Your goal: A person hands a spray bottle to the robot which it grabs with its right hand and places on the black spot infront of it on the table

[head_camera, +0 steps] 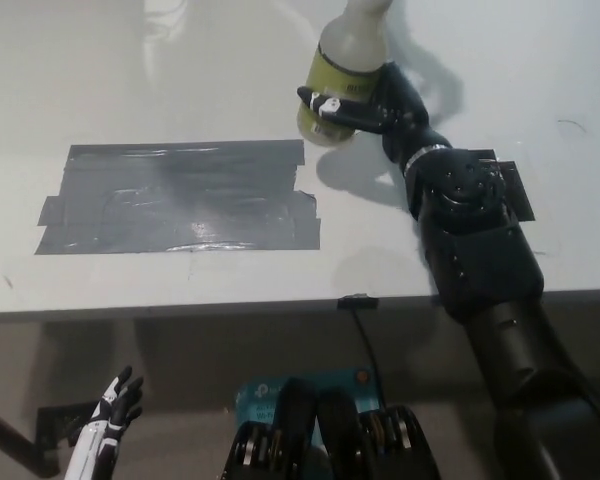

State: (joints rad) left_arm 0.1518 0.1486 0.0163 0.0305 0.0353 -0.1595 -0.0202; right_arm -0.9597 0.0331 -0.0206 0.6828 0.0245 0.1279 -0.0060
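Now your right robot hand (372,98) is clamped around the spray bottle (342,80), held tilted just beyond the black spot's (180,198) far left corner. Your left robot hand (105,428) rests below the table (540,60), fingers apart.

Glossy white counter (180,60) with soft overhead glare at top; grey-brown floor (180,380) below its front edge, black cable (368,345) trailing down.

Bright overhead glare on table (180,60), soft shadows, mildly grainy
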